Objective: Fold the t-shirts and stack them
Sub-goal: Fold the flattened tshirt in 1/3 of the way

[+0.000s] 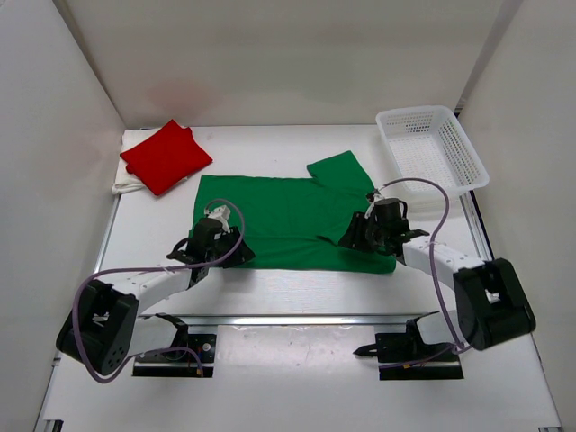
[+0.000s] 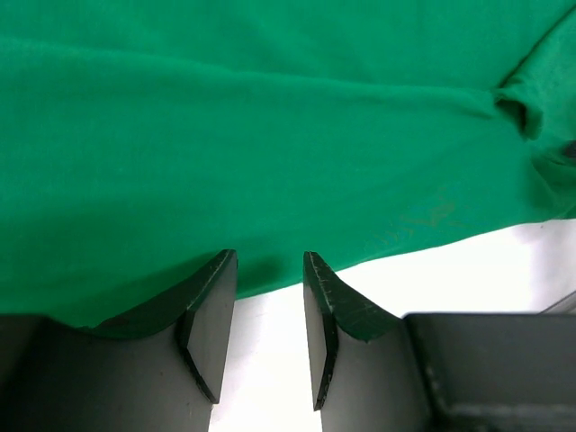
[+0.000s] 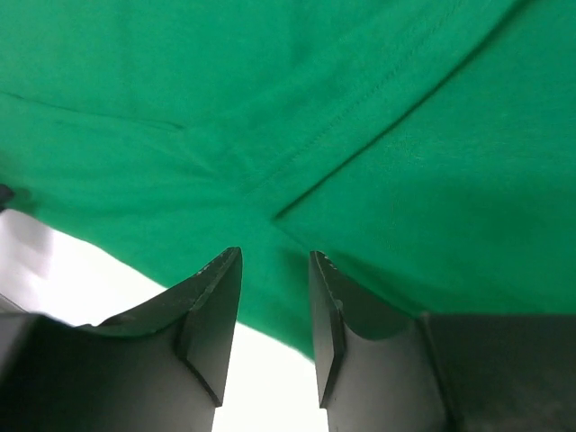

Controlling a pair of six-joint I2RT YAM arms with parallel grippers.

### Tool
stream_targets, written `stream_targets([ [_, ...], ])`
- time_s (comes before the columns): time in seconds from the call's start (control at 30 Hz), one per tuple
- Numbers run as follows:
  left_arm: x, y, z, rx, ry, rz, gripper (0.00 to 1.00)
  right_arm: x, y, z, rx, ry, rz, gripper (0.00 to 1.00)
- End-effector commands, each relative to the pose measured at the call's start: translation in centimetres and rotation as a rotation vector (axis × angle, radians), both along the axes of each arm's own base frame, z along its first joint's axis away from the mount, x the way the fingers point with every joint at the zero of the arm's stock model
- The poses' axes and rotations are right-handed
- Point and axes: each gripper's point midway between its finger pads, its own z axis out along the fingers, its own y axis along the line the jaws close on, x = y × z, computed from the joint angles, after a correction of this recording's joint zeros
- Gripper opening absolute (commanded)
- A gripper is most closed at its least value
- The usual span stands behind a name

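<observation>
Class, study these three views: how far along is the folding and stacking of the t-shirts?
Done: the red shirt lies folded on the cream shirt at the far left. In hand: the green shirt is spread mostly flat, both arms' jaws open at its near hem. Left: folding the green shirt and adding it to the stack.

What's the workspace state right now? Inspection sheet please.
Surface: white table, flat.
Job's things: green t-shirt spread out mid-table; red t-shirt folded on the cream-white t-shirt, far left.
Clutter: white mesh basket, far right, nothing seen inside.
End effectors: left end effector and right end effector both open, at the green t-shirt's near edge.
Cables: purple cables, one loop per side.
Surroundings: white walls on three sides.
</observation>
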Motion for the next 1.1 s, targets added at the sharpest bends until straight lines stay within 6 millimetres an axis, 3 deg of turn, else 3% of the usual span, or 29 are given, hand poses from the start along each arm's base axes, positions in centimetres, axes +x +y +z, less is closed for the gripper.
stream_targets([
  [0.0, 1.1, -1.1, 1.8, -0.043, -0.067, -0.045, 0.47, 2.4, 1.6, 1.4, 0.078, -0.061, 0.023, 0.34],
  [0.37, 1.2, -0.9, 1.1, -0.041, -0.046, -0.032, 0.45, 2.5, 2.1, -0.4, 0.096, -0.008, 0.013, 0.33],
  [0.5, 0.8, -0.7, 0.6, -0.043, -0.035, -0.025, 0.45, 2.6, 1.9, -1.2, 0.104, 0.010, 0.002, 0.25],
  [0.63, 0.6, -0.8, 0.4, -0.039, -0.026, -0.032, 0.45, 3.1, 2.8, -0.7, 0.109, 0.002, 0.020, 0.19],
  [0.8, 1.0, -0.6, 0.7, -0.051, -0.036, -0.021, 0.45, 3.5, 2.4, -1.6, 0.079, 0.022, -0.005, 0.21],
  [0.93, 1.1, -0.2, 0.6, -0.054, -0.029, -0.003, 0.44, 4.8, 3.2, -0.9, 0.094, 0.014, 0.010, 0.13],
  [1.07, 1.0, -0.4, 0.7, -0.065, -0.019, -0.005, 0.43, 7.6, 5.0, -0.2, 0.142, 0.013, 0.003, 0.11],
])
